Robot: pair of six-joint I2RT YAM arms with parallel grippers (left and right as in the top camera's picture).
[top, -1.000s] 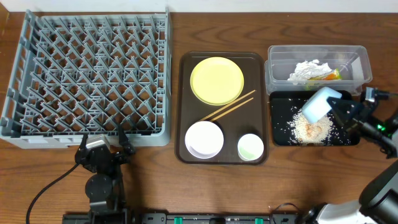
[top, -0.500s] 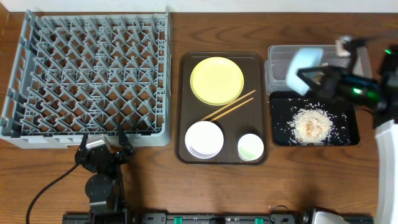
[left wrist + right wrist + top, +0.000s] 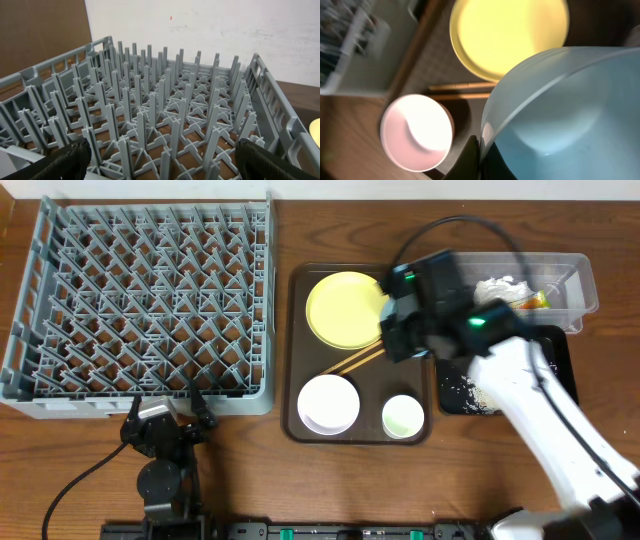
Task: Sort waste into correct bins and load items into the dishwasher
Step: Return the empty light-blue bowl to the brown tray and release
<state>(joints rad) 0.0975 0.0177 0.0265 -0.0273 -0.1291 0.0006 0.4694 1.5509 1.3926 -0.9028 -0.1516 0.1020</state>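
Over the right side of the brown serving tray [image 3: 297,360], the right arm [image 3: 540,402] reaches in from the near right, blurred in the overhead view. Its dark wrist block covers the tray's right rim and the right edge of the yellow plate [image 3: 345,308]. From above, whatever the right gripper [image 3: 478,150] carries is hidden under that block. The right wrist view shows it: the jaws are pinched together on the rim of the light blue bowl [image 3: 555,115], which fills the right and lower part of that picture, held above the tray. Beneath and beyond the bowl that view also shows the plate, the two chopsticks [image 3: 350,362] and the white bowl [image 3: 328,404], all soft with blur. Only the overhead view shows the small pale cup [image 3: 403,416] at the tray's near right corner. It alone also shows the clear tub [image 3: 585,280] at the far right with the crumpled tissue [image 3: 498,286] and the wrapper [image 3: 535,301] inside. Just nearer than the tub lies the black tray [image 3: 560,352], with its crumbs [image 3: 470,392] largely covered by the arm. At the left stands the grey dish rack [image 3: 140,300]. By its near edge the left gripper [image 3: 165,408] rests with its jaws spread wide. The left wrist view looks low across the rack's upright pegs, with a black fingertip [image 3: 60,160] in each bottom corner, well apart.
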